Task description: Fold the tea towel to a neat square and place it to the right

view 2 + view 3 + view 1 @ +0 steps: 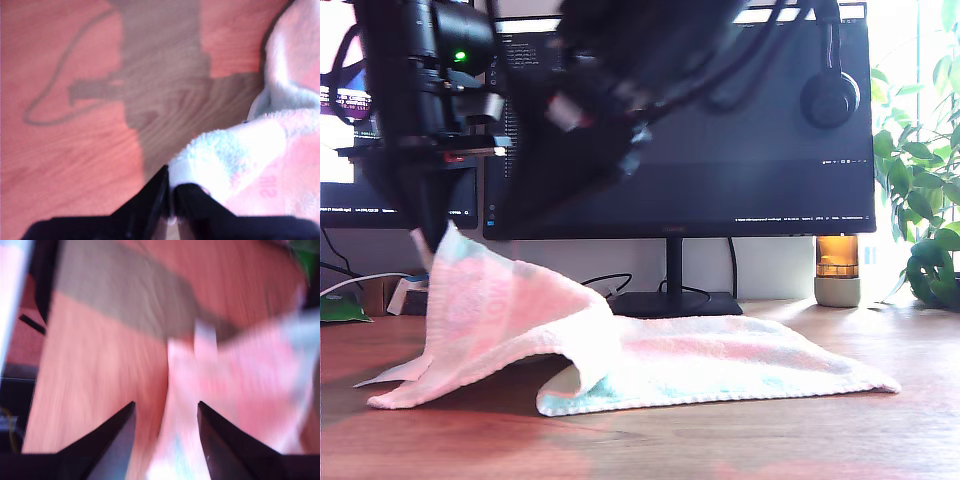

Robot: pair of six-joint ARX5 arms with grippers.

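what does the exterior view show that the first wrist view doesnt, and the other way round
Only the exterior view shows the monitor on its stand, the headphones hung on it, the amber bottle, the plant, and how the tea towel rises to a lifted corner at that view's left while the rest lies on the table.

Only the first wrist view shows my first gripper shut on the towel's edge, and pink lettering on the cloth.

Both show the towel and the wooden table.
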